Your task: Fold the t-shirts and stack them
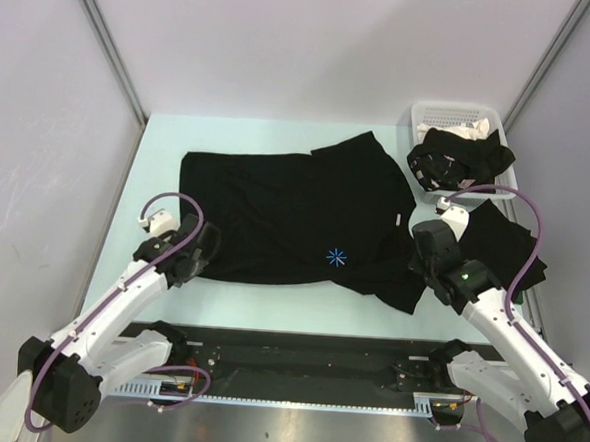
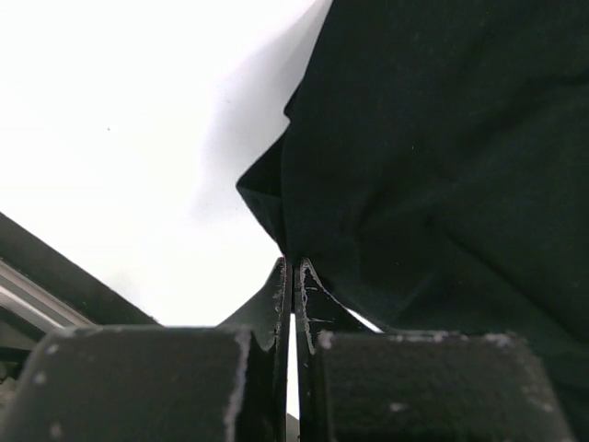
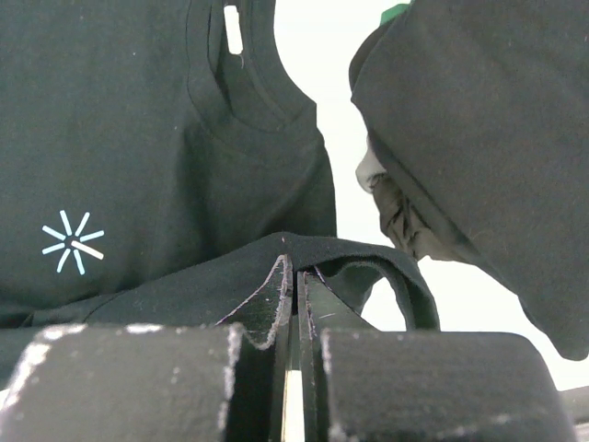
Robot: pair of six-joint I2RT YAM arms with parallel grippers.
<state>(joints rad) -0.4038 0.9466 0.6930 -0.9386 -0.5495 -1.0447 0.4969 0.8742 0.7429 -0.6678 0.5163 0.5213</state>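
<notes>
A: What colour is the spread t-shirt point(image 1: 285, 220)?
B: Plain black, with a small light-blue starburst mark point(image 1: 337, 258) on the chest and a white neck label point(image 3: 234, 29).
A: And the worktop point(image 1: 170, 138)?
B: Pale mint, nearly white.
A: The basket point(image 1: 452, 115)?
B: White, with a slotted pattern. The heaped t-shirt point(image 1: 459, 156) on it is black, and a scrap of off-white cloth point(image 1: 473, 126) shows behind.
A: The pile of t-shirts point(image 1: 504, 244) at the right?
B: Plain black too.
A: The robot?
B: The left arm point(image 1: 119, 305) and right arm point(image 1: 518, 340) are white with black joints and purple cables point(image 1: 181, 199). The left claw point(image 2: 293, 267) and right claw point(image 3: 294, 267) are black, with pale scuffs along the edges.
</notes>
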